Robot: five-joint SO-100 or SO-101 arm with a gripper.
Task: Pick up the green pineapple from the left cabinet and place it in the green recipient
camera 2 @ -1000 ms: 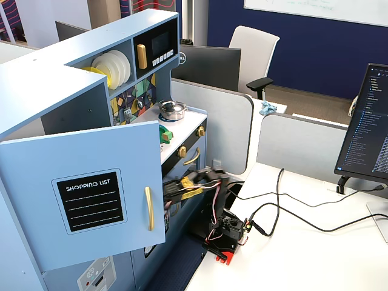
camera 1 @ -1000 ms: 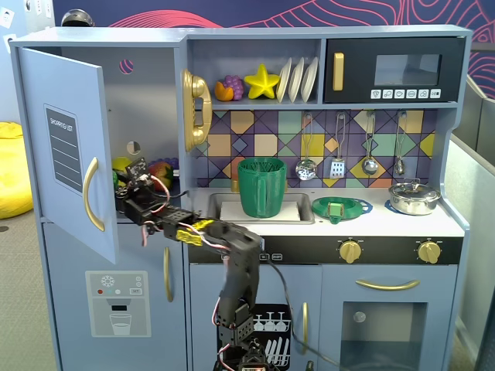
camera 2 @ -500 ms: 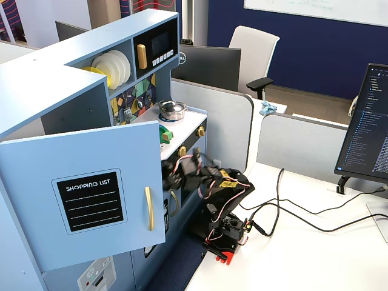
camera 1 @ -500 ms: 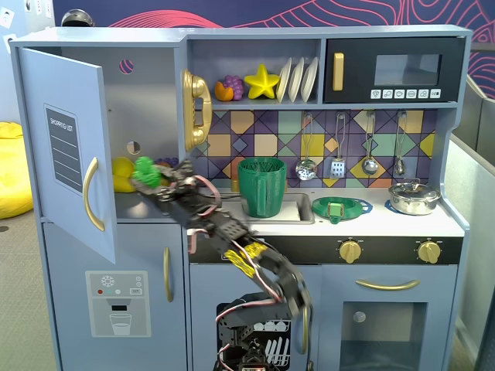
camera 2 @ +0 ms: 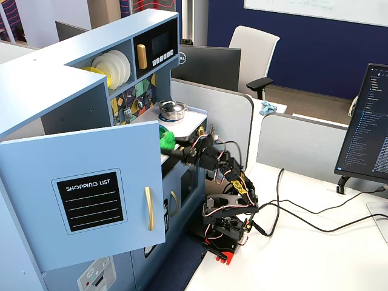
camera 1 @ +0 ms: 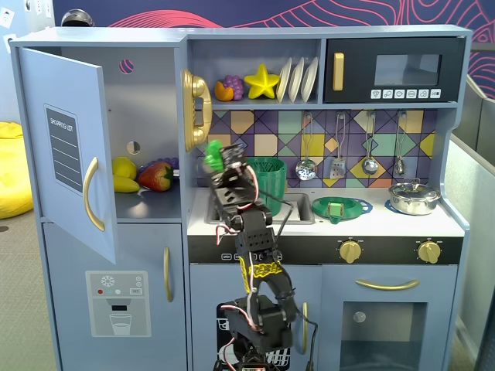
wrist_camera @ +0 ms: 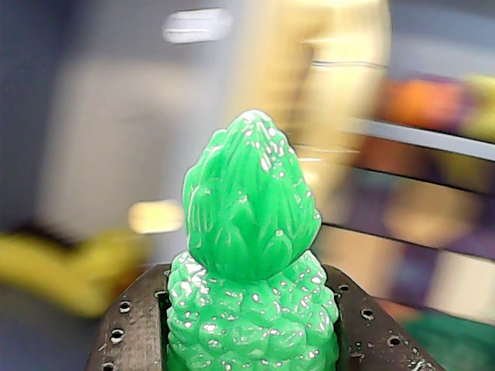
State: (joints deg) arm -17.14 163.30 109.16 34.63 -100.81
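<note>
Writing "SHOPPING LIST" marks the open left cabinet (camera 2: 85, 200) door at lower left; gripper (camera 1: 219, 164) clamps the green pineapple (camera 1: 213, 153), centre frame.

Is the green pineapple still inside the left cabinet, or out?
Out: the gripper holds the green pineapple outside the open left cabinet, near the green recipient.

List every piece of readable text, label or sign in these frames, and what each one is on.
"SHOPPING LIST": dark panel on the left cabinet door, clear in a fixed view; the same heading is barely legible in the other.
Microwave button icons: too small to read.
Monitor text: too small to read.
Dispenser panel symbols: icons only.
Wrist view: no text.
</note>
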